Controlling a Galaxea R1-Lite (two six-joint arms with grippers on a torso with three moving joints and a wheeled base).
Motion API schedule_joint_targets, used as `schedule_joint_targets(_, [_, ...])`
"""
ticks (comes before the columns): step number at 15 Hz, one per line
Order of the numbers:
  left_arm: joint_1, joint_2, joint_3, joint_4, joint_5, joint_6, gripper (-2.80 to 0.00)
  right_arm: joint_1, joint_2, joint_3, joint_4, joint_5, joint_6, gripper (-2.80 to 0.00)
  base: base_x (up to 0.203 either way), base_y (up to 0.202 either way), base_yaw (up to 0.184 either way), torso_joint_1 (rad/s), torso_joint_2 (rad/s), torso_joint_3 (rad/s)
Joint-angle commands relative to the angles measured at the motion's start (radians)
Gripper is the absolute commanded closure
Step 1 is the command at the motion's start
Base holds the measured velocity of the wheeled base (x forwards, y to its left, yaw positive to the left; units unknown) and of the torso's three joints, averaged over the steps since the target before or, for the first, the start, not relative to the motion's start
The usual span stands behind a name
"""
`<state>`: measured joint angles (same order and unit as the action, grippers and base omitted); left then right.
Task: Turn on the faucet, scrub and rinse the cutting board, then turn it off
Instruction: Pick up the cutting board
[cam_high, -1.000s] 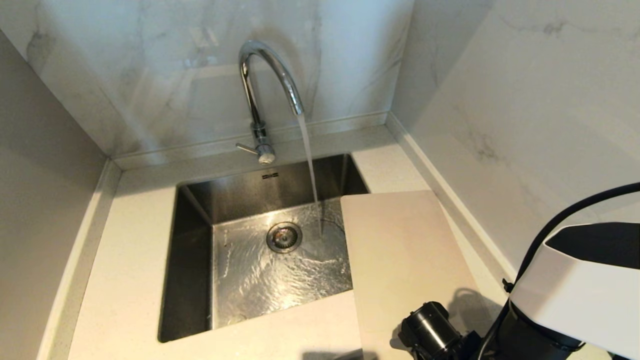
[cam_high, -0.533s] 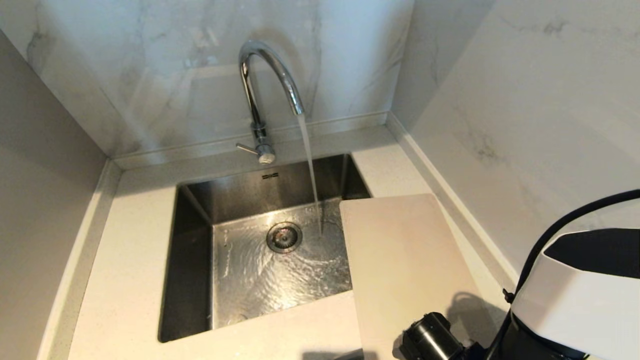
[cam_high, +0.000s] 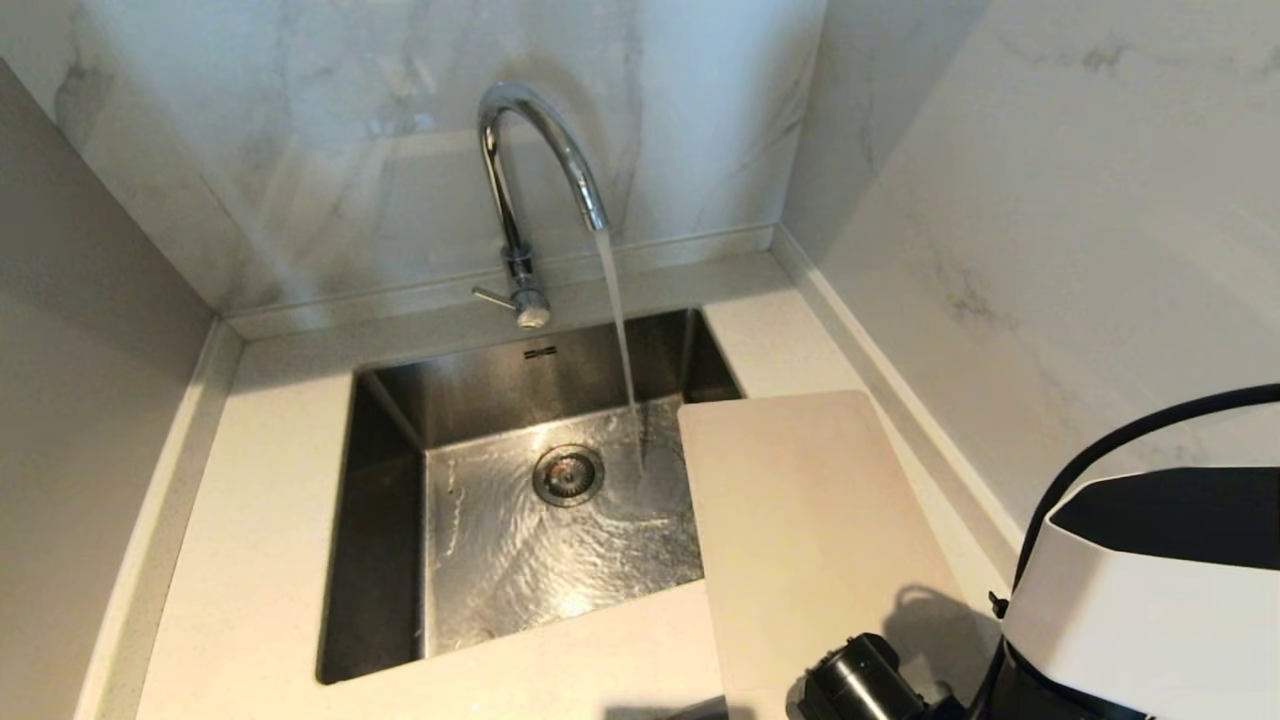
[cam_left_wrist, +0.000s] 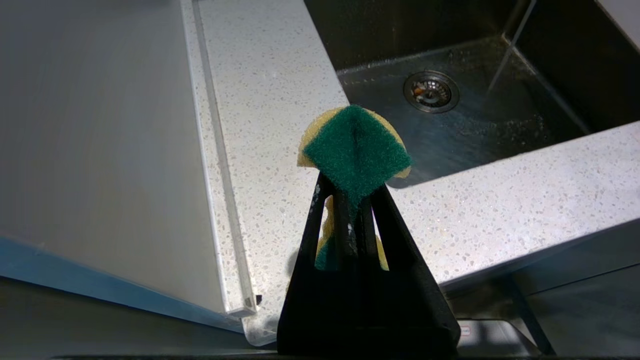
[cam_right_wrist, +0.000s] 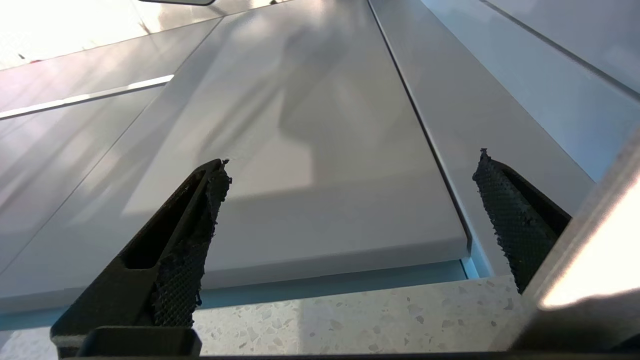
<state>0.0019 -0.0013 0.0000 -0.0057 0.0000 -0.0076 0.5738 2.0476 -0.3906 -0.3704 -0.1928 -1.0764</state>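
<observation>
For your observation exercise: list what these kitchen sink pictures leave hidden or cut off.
- Head view: the board's near end, with any handle cutout, is covered by the right arm and cut by the lower edge.
- Head view: neither tool shows.
- Left wrist view: the sponge's lower part sits behind the left tool.
- Right wrist view: the faucet and sink are outside the frame.

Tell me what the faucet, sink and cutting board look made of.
Faucet: polished chrome-look metal, mirror reflections. Sink: brushed stainless steel by its dull grey sheen. Cutting board: probably plastic, matte beige-white, thin, rounded corners.
</observation>
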Motion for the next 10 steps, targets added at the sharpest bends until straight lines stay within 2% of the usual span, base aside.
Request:
schedule_joint_targets(1, [0.0, 0.001, 0.0, 0.0, 0.0, 0.0, 0.0, 0.0, 0.019, 0.003, -0.001, 0.003, -0.007, -2.8, 0.0, 0.0, 0.0, 0.0, 0.0, 0.0])
schedule_joint_targets(10, [0.0, 0.001, 0.0, 0.0, 0.0, 0.0, 0.0, 0.0, 0.035, 0.01, -0.012, 0.007, 0.005, -2.8, 0.0, 0.0, 0.0, 0.0, 0.0, 0.0])
